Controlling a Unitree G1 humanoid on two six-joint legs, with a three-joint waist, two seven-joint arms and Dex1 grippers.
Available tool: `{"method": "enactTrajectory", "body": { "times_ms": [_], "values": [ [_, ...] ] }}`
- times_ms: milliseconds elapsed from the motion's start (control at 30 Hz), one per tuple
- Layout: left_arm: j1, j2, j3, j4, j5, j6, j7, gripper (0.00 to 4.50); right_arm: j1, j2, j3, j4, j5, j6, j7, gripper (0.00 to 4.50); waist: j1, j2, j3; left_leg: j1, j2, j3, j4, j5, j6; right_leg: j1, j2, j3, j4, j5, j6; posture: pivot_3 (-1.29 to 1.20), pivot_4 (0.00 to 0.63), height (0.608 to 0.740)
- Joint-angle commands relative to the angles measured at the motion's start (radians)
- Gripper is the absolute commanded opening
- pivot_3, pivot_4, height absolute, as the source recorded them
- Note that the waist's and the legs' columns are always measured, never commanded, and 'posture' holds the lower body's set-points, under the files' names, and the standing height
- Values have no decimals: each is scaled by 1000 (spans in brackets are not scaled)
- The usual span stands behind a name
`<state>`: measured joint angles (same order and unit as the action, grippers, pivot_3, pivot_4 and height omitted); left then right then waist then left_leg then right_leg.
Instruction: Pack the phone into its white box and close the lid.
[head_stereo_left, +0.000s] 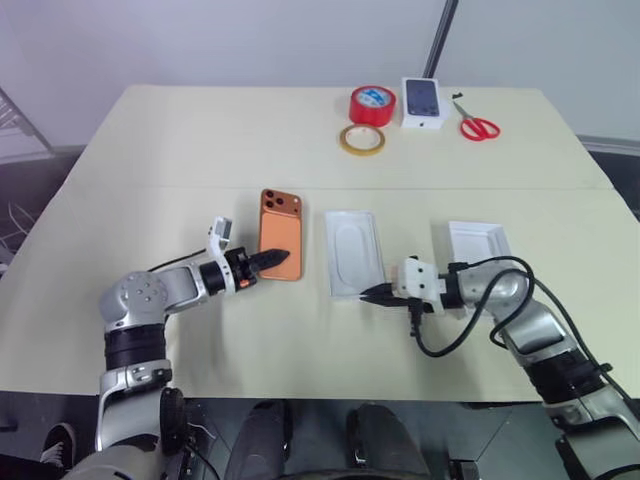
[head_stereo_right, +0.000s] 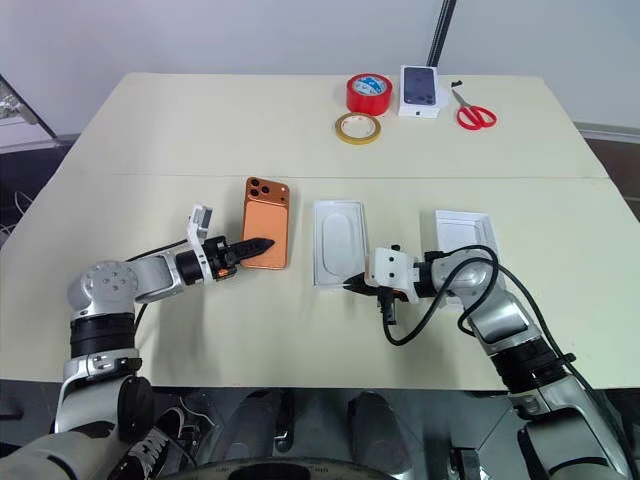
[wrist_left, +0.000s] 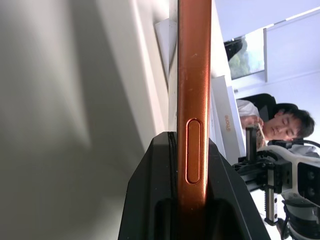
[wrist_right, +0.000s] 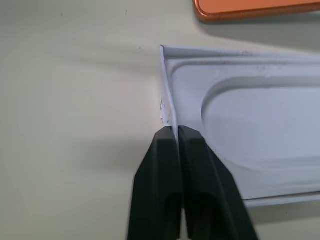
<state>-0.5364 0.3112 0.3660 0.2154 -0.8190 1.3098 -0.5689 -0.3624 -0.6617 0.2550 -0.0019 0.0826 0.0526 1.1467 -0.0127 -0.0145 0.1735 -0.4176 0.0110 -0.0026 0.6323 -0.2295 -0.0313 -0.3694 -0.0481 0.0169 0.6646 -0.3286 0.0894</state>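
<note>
The copper-orange phone (head_stereo_left: 281, 234) is held back-up above the cream table (head_stereo_left: 180, 140), a little toward the robot's left of the middle and well in from the near edge, its camera cluster at the corner pointing toward the far edge. The left gripper (head_stereo_left: 268, 259) has its two black fingers (wrist_left: 150, 200) clamped across the phone's left long edge, one on each face, the phone's side button sitting between them in the left wrist view. Just beside the phone, toward the table's centre, the white box tray (head_stereo_left: 353, 252) sits open with its moulded recess empty. The right gripper (head_stereo_left: 374, 293) is at the tray's near corner, its fingers (wrist_right: 165, 165) pressed together on the thin upright wall there, pinching the rim. The lid (head_stereo_left: 478, 241) rests hollow side up further toward the right edge, apart from the tray. Along the far edge lie a red tape roll (head_stereo_left: 372, 105), a tan tape roll (head_stereo_left: 361, 140), a small carton printed with a phone picture (head_stereo_left: 423, 103) and red-handled scissors (head_stereo_left: 478, 126). The step in hand looks like the pick-up with the tray steadied: phone gripped, not yet over the recess. Next the left arm should carry the phone sideways across the tray's wall and lay it flat, aligned with the recess, while the right keeps the tray from sliding; the lid comes afterwards.
</note>
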Motion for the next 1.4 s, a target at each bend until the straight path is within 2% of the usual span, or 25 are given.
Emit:
{"method": "enactTrajectory", "body": {
  "times_ms": [33,200,400,500,567,667,733,800,833,1033,1067,1400],
  "values": [
    [-56,-6,19,-41,-49,2,2,0,-9,31,25,-23,-10,14,-19,50,-2,0,0,0,0,0,0,0,0,0,0,0,0,0,0,0,150,740],
    [-134,-67,106,-52,-124,58,86,0,-43,96,70,-45,-65,69,-79,50,-7,0,0,0,1,0,0,1,-1,0,2,0,1,0,0,0,150,740],
    [-94,-133,68,-102,-129,57,143,0,-64,180,107,-75,-87,165,-129,50,-9,0,0,1,2,0,-1,3,-5,-1,3,1,1,0,0,0,150,740],
    [-68,-141,34,-105,-111,35,148,0,-62,167,84,-115,-52,203,-100,972,-3,0,0,1,2,0,0,3,-5,-1,3,0,2,0,0,0,150,740],
    [-64,-140,14,-100,-105,26,144,0,-47,121,43,-198,29,280,-43,1966,2,-1,0,0,1,0,0,3,-5,-1,2,0,1,0,0,0,150,740],
    [-67,-142,1,-92,-108,29,142,0,-41,59,-25,-279,123,374,-7,1966,5,-1,1,-3,0,-1,1,2,-3,-3,1,0,1,0,0,0,150,740],
    [-70,-143,-1,-91,-119,40,139,0,-49,10,-77,-266,131,377,-13,1966,5,-1,1,-3,0,-1,2,1,-2,-2,1,-1,1,0,0,0,150,740],
    [-73,-144,3,-80,-135,73,141,991,-54,-18,-102,-227,124,357,-23,2034,4,-1,1,-3,0,-1,1,1,-1,-2,1,-1,1,0,0,0,150,740],
    [-74,-145,5,-76,-141,86,139,1262,-54,-24,-105,-216,123,346,-26,2034,3,-1,1,-3,0,-1,1,1,-1,-2,1,-1,1,0,0,0,150,740],
    [-63,-126,-30,-123,-137,152,150,4342,-65,0,-92,-152,98,292,-67,2034,0,-1,0,-3,1,-1,0,1,-2,-3,2,0,1,0,0,0,150,740],
    [-63,-115,-37,-134,-137,151,145,4479,-65,6,-86,-151,97,288,-71,2034,0,-1,0,-3,1,-1,1,1,-2,-3,2,0,1,0,0,0,150,740],
    [-68,36,-165,-210,-56,50,85,4479,-88,45,-57,-97,74,237,-104,2034,1,-1,1,-2,0,-1,1,2,-4,-2,2,0,1,0,0,0,150,740]
  ]
}}
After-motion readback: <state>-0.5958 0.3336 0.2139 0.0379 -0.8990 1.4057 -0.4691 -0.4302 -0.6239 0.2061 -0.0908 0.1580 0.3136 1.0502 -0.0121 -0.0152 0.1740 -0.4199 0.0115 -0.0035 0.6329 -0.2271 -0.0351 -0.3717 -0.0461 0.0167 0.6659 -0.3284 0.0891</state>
